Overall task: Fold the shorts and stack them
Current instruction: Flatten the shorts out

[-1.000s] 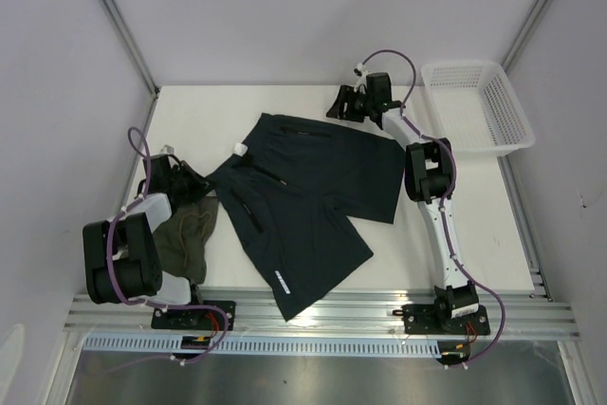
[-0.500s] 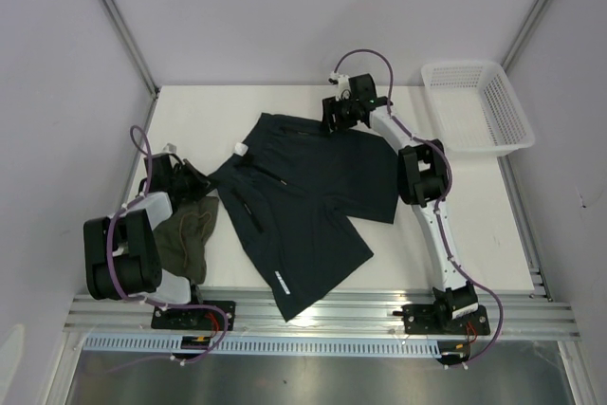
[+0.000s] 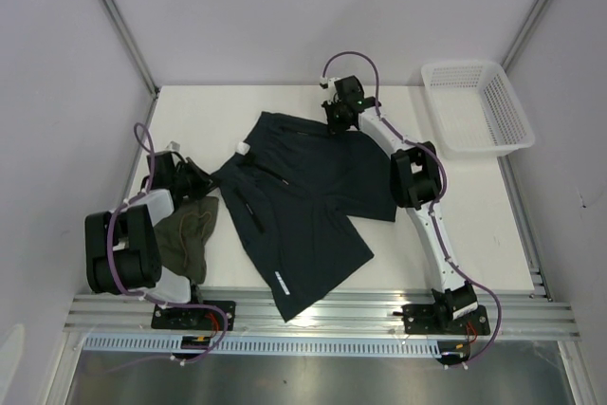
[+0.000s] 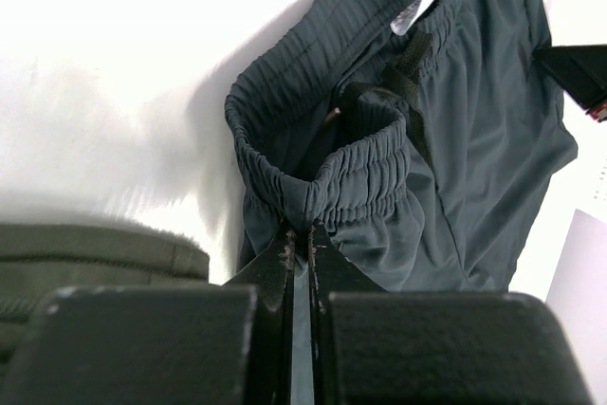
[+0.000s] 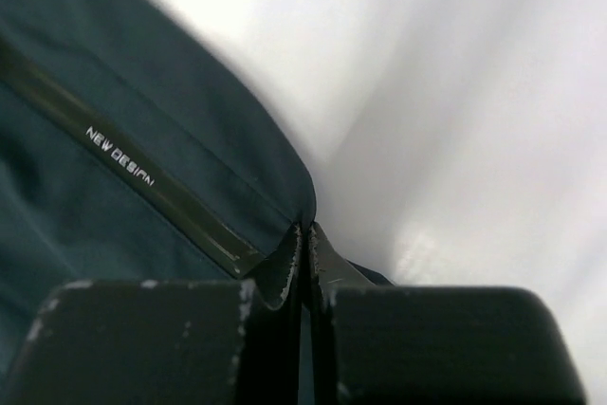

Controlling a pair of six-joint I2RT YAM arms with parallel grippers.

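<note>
Top external view: the navy shorts (image 3: 303, 206) lie spread mid-worktop (image 3: 209, 111), with the olive shorts (image 3: 185, 234) bunched at eight o'clock beside the folded-back left arm (image 3: 123, 253). Both jaws are pinched shut on the navy pair: left on the elastic waistband at nine o'clock, right on the edge at twelve, the right arm (image 3: 417, 177) stretched forward. This looks like a grasp to shift the pair before the fold; next both jaws open again.
</note>
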